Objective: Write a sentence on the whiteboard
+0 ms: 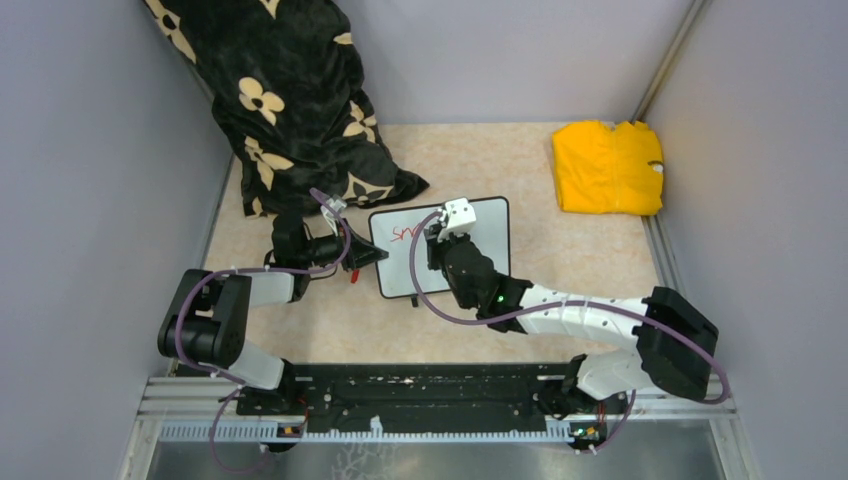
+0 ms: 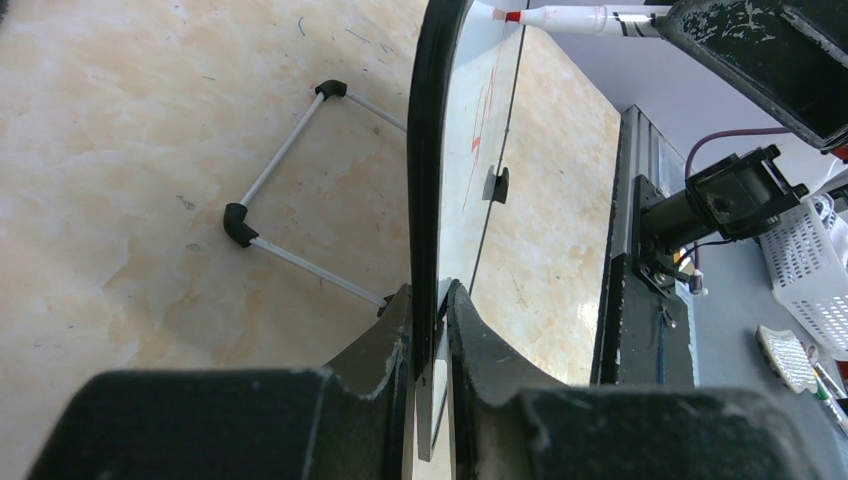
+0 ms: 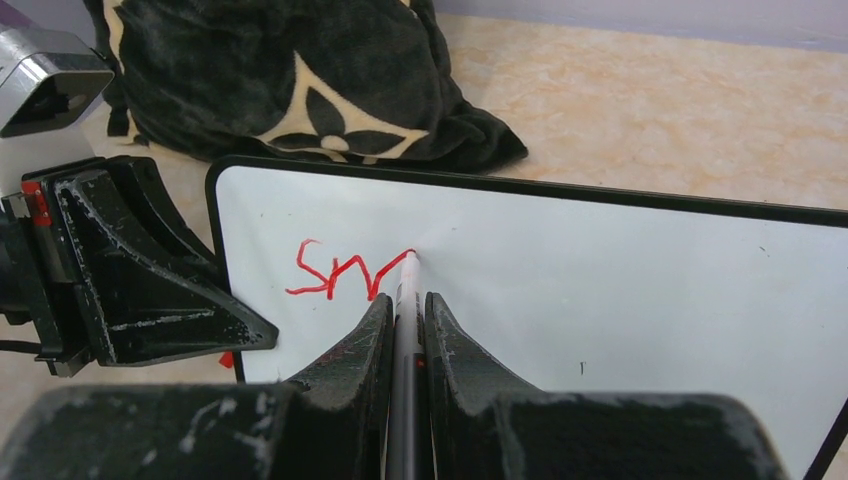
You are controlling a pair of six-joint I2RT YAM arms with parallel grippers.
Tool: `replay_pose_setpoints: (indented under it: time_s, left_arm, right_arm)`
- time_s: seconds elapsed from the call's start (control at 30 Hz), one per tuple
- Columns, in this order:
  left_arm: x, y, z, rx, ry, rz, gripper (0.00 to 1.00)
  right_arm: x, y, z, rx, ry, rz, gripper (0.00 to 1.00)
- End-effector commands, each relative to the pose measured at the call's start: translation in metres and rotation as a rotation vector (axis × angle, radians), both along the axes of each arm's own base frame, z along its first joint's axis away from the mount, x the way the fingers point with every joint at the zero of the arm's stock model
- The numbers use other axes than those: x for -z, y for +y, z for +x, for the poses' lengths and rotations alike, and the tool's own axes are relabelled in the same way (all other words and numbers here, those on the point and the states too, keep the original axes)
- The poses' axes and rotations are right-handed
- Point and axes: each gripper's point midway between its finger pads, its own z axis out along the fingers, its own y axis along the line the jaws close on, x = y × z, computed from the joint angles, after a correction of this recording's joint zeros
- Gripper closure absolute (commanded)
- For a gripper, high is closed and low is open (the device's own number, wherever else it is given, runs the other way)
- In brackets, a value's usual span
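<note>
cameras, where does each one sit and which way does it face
Top: above and behind, looking down at the whiteboard; left gripper and right gripper show.
Left wrist: looks along the whiteboard's edge, clamped in the left gripper.
Right wrist: over the right gripper, facing the red writing.
Both wrist views share the marker.

- one whiteboard [image 1: 490, 215]
- one marker [image 3: 408, 280]
- one short line of red writing [image 3: 340, 275], about two letters
- two arms, each with one gripper: left gripper [image 2: 432, 300] and right gripper [image 3: 407, 302], two fingers on each
- one black blanket [image 1: 290, 100] with pale flowers
- one yellow cloth [image 1: 607, 167]
- one wire stand [image 2: 285, 150], three black corners showing
- one white basket [image 2: 800, 260]
</note>
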Motion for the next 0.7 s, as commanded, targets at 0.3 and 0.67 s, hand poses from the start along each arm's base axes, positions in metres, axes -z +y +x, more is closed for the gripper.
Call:
replay_pose_setpoints:
  time_s: [0.3, 0.67]
  left_arm:
    - [0.007, -0.002, 0.003, 0.002, -0.019, 0.029, 1.0]
    - [0.008, -0.003, 0.002, 0.006, -0.016, 0.032, 1.0]
  right_arm:
    - [0.0, -0.005, -0.007, -0.026, 0.02, 0.031, 1.0]
    - [0.011, -0.01, -0.013, -0.035, 0.046, 0.018, 1.0]
